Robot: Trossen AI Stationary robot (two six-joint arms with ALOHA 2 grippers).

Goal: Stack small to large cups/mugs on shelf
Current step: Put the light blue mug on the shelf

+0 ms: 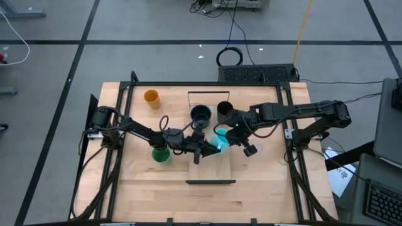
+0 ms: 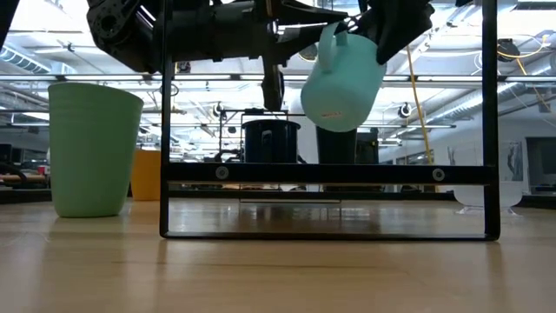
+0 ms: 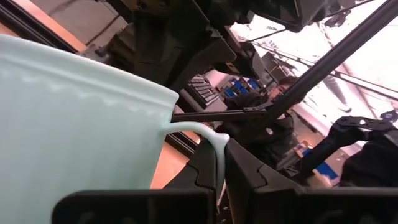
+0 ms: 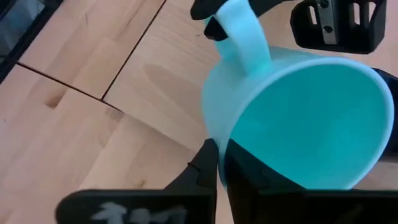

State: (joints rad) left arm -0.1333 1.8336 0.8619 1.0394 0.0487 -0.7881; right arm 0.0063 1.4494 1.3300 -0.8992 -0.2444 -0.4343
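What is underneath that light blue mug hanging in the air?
Only bare shelf wood lies under the blue mug, which both grippers hold in the air. Nothing is inside it.

A black cable loop [image 1: 230, 57] lies on the grey floor [image 1: 63, 63] beyond the surface [image 1: 264, 194]. A keyboard [image 1: 383, 201] sits at the right, with white papers [image 1: 341, 171] just beside it.

Bright blue mug [image 2: 341, 83]: held aloft above shelf [image 1: 210, 172], tilted, handle uppermost. Dark mug [image 1: 200, 115] and tall black cup [image 1: 224, 110]: upright, side by side at shelf's far end. Green cup [image 1: 161, 155]: upright just left of shelf. Orange cup [image 1: 151, 97]: upright, farther left, beyond green cup.
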